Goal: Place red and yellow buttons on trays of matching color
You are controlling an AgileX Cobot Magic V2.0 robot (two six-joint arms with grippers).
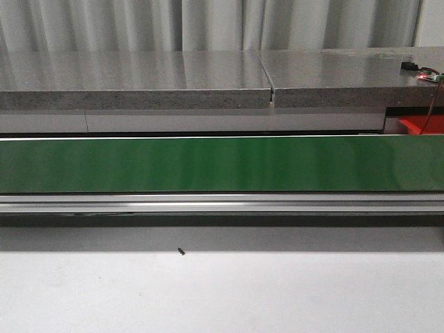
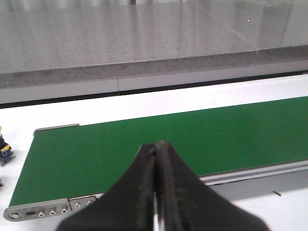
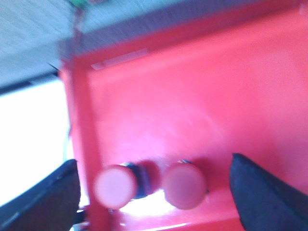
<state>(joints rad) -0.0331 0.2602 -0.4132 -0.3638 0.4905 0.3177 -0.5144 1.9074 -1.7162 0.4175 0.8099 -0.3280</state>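
In the right wrist view my right gripper (image 3: pixel 154 166) is open above the red tray (image 3: pixel 202 91). Two red buttons lie between its fingers. One red button (image 3: pixel 185 186) rests on the tray floor. The other red button (image 3: pixel 114 186) is blurred and overlaps the tray's side wall (image 3: pixel 79 120), its dark base showing behind it. Neither finger touches a button. My left gripper (image 2: pixel 158 144) is shut with nothing in it, over the near edge of the green belt (image 2: pixel 120 144). Yellow buttons and a yellow tray are out of view. A corner of the red tray (image 1: pixel 420 125) shows in the front view.
The green conveyor belt (image 1: pixel 208 163) runs across the table with a metal rail (image 1: pixel 208 202) in front. A grey stone counter (image 1: pixel 139 80) lies behind, with a small circuit board (image 1: pixel 420 71) on it. A small blue and yellow part (image 2: pixel 5 147) sits beside the belt's end.
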